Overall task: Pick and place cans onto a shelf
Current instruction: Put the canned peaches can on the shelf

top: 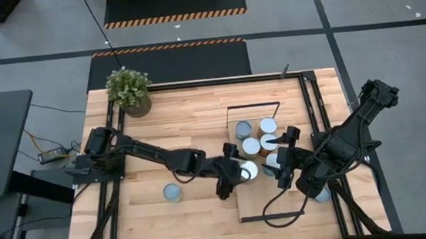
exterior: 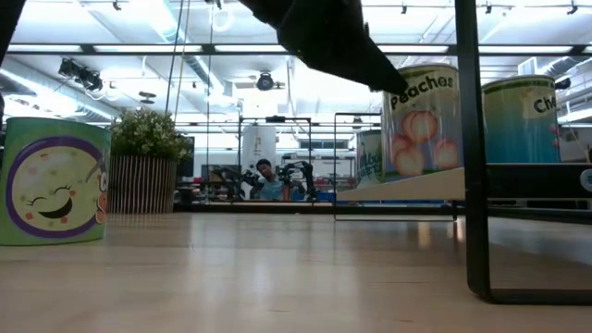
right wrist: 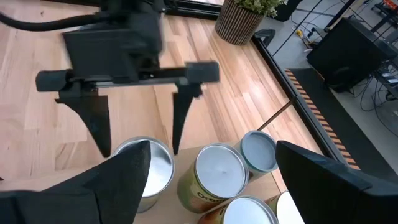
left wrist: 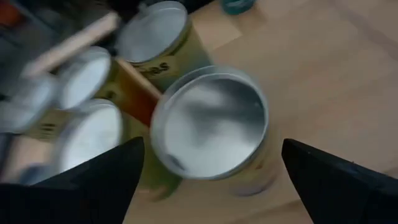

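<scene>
The shelf (top: 255,201) is a light-wood board on a thin black frame, right of the table's middle. Several silver-topped cans (top: 252,145) stand upright on it. My left gripper (top: 241,173) is open, fingers pointing down on either side of the nearest can (left wrist: 211,127) at the board's left edge; the right wrist view shows this gripper (right wrist: 142,151) and can (right wrist: 148,169) too. My right gripper (top: 282,158) is open and empty just right of the group, over the shelf. One green can (top: 172,192) stands alone on the tabletop. Another can (top: 324,195) shows under my right arm.
A potted plant (top: 128,90) stands at the table's far left corner. The table's own black frame (top: 314,103) runs along the table's right side. In the low view the green can (exterior: 51,180) stands at left and a Peaches can (exterior: 425,120) on the raised board (exterior: 407,188).
</scene>
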Action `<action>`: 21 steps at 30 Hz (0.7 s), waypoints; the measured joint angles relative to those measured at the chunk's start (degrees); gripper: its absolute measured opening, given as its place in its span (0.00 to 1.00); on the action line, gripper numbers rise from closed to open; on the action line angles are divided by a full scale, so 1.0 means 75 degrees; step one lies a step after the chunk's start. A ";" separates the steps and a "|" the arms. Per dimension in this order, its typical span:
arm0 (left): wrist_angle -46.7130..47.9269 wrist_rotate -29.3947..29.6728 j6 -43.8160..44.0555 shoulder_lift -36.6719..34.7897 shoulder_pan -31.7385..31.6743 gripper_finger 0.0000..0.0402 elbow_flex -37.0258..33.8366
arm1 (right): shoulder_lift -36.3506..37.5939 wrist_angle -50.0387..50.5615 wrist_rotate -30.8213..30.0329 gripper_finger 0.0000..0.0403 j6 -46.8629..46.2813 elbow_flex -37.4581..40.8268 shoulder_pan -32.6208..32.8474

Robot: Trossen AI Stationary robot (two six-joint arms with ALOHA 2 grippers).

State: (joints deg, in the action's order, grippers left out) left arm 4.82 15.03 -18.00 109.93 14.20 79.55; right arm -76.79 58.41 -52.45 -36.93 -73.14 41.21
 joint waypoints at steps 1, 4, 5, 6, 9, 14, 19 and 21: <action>-0.0010 0.0389 -0.0207 -0.0003 0.0074 0.96 0.0000 | 0.0000 -0.0002 0.0000 0.87 0.0000 0.0000 0.0000; -0.0054 0.1069 -0.0634 -0.0012 0.0243 0.96 0.0000 | 0.0000 -0.0002 0.0003 0.87 0.0000 0.0000 0.0000; -0.0098 0.1081 -0.0635 -0.0012 0.0250 0.96 0.0000 | 0.0000 -0.0002 0.0000 0.87 0.0000 0.0000 0.0000; -0.0174 0.1085 -0.0626 -0.0012 0.0253 0.96 0.0000 | 0.0000 -0.0002 0.0001 0.87 0.0000 0.0000 0.0000; -0.0334 0.1106 -0.0546 -0.0012 0.0202 0.96 0.0000 | 0.0000 -0.0016 0.0001 0.87 0.0000 0.0000 0.0000; -0.0422 0.1305 -0.0471 -0.0012 0.0030 0.96 0.0000 | 0.0000 -0.0075 0.0000 0.87 0.0000 0.0003 0.0000; -0.0398 0.1258 -0.0098 -0.0012 -0.0127 0.96 0.0000 | 0.0000 -0.0075 0.0000 0.87 0.0003 0.0003 0.0000; -0.0272 0.0990 -0.0063 -0.0015 -0.0125 0.96 0.0000 | 0.0000 -0.0076 0.0000 0.87 0.0003 0.0003 0.0000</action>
State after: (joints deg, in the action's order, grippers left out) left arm 2.78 22.46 -18.47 109.81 13.26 79.55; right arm -76.79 57.83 -52.44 -36.91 -73.12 41.21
